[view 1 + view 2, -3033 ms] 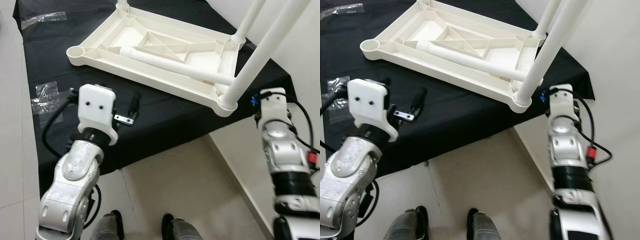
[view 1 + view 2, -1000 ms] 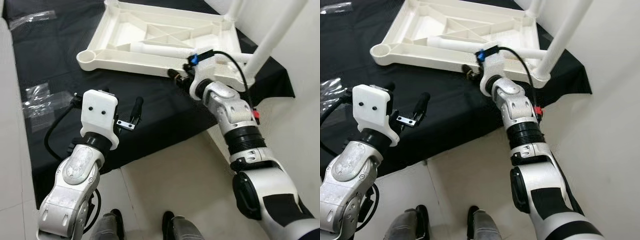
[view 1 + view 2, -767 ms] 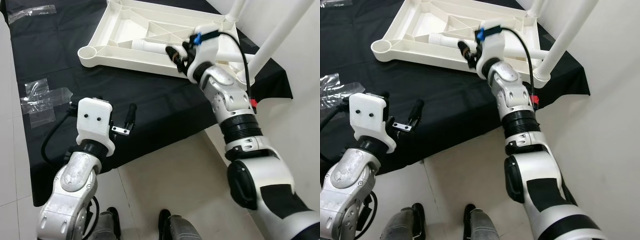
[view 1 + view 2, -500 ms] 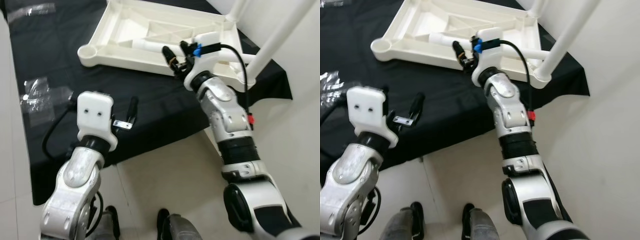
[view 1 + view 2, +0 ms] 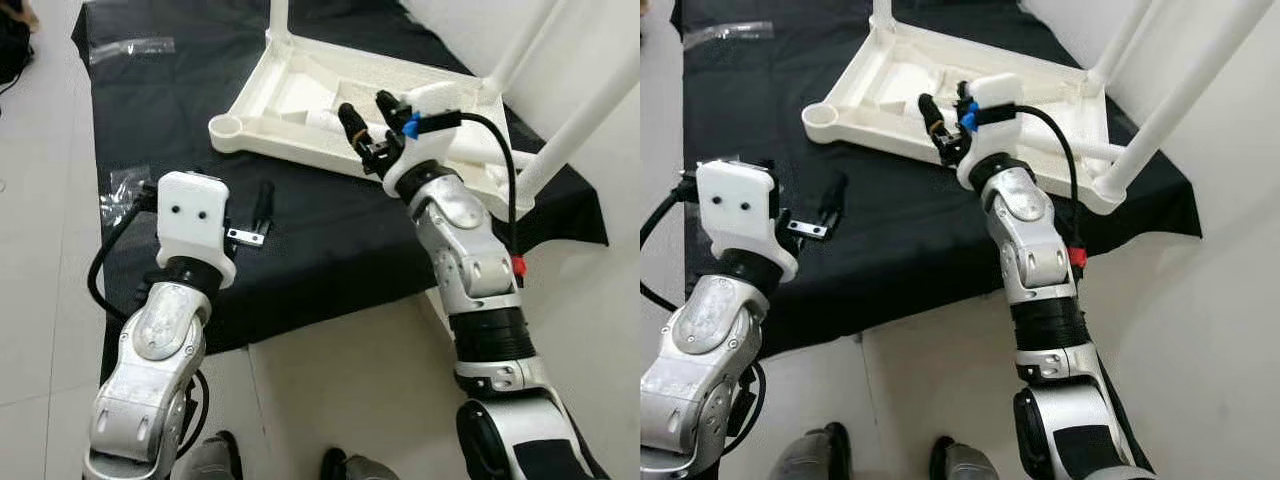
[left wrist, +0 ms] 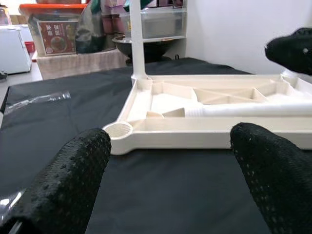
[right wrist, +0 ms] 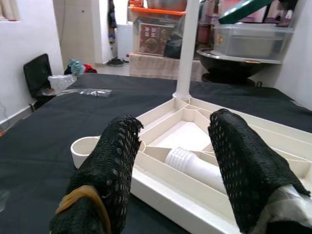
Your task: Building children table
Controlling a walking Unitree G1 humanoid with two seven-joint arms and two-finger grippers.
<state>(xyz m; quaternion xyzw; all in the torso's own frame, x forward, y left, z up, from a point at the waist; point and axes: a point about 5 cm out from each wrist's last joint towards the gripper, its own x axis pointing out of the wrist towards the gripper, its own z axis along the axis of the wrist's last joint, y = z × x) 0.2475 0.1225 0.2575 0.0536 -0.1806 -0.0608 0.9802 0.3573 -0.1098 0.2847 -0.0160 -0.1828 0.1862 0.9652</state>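
This looks like a lived-in home, with pale floor tiles (image 5: pixel 330 380) and plain white walls (image 7: pixel 29 44) around a black cloth (image 5: pixel 330 250) spread over a table. Beyond the far edge of that cloth, household things crowd together: an orange-lidded storage bin (image 6: pixel 61 29), a clear plastic box (image 7: pixel 253 41) and a big dark wok-like pan (image 7: pixel 229 61). Off to one side of the cloth, near the wall, sits a black chair (image 7: pixel 38 73) with a crumpled plastic bag (image 7: pixel 61 83) beside it.
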